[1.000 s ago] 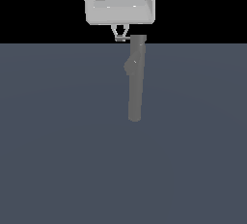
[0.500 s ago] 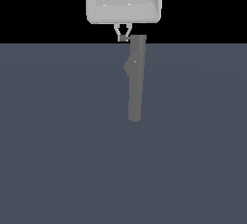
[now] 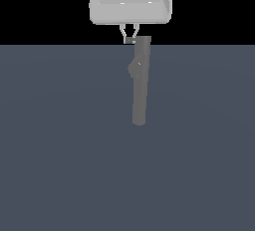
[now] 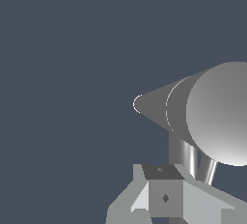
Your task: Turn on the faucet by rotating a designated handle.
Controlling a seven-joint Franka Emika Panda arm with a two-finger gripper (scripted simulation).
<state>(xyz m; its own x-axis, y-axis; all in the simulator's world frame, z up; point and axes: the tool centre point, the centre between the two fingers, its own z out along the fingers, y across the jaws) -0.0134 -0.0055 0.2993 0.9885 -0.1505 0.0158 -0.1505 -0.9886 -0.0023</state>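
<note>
Slate-blue floor (image 3: 60, 165) fills the lower scene under a black backdrop. Faucet (image 3: 140, 83): long matte grey tube, plain, with a rounded bump on the side toward the exterior view's left and a wider capped end, standing mid-scene directly below the arm. Gripper (image 3: 130, 40) hangs just beside the tube's top, fingers drawn close together; whether they pinch anything, cannot tell. Handle (image 4: 206, 170): thin pale rod beneath the cap.

Flat, dim, shadowless render, coarse and pixelated, with soft sheen on the faucet (image 4: 217, 117).
</note>
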